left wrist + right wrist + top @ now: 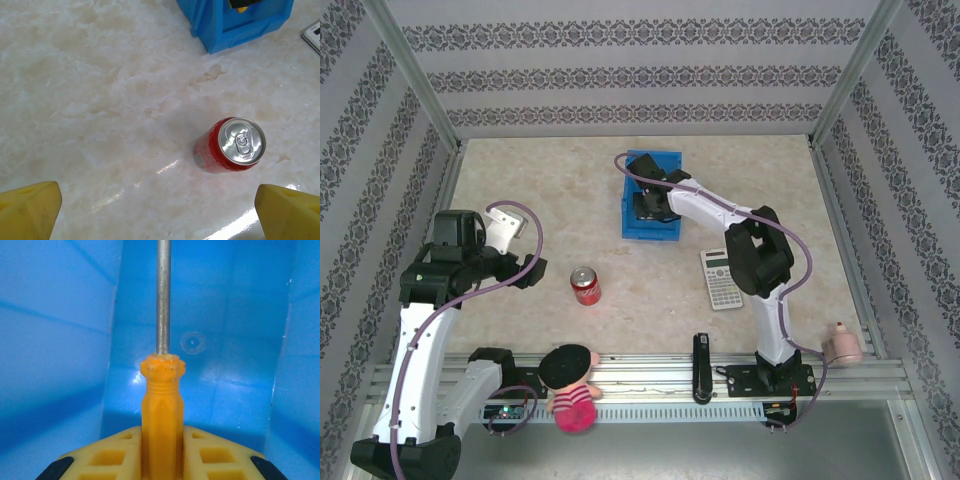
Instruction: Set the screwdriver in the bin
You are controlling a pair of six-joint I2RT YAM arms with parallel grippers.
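The screwdriver point(161, 405) has an orange-yellow handle and a thin silver shaft pointing away from the wrist camera. My right gripper point(161, 460) is shut on its handle, yellow fingers pressed against both sides. Behind it are the blue inner walls and floor of the bin point(60, 340), so the tool is held inside the bin. From above, the bin point(632, 226) stands at mid-table with my right gripper point(650, 203) reaching down into it. My left gripper point(157, 210) is open over bare table, its yellow fingertips point(27, 210) far apart; the bin's corner point(220, 30) shows at the top.
A red soda can point(585, 285) stands left of centre, close to the left gripper point(532, 268). A grey calculator point(721, 277) lies right of the bin. A black bar-shaped object point(701, 366), a plush doll point(572, 385) and a pink item point(842, 344) sit along the near rail.
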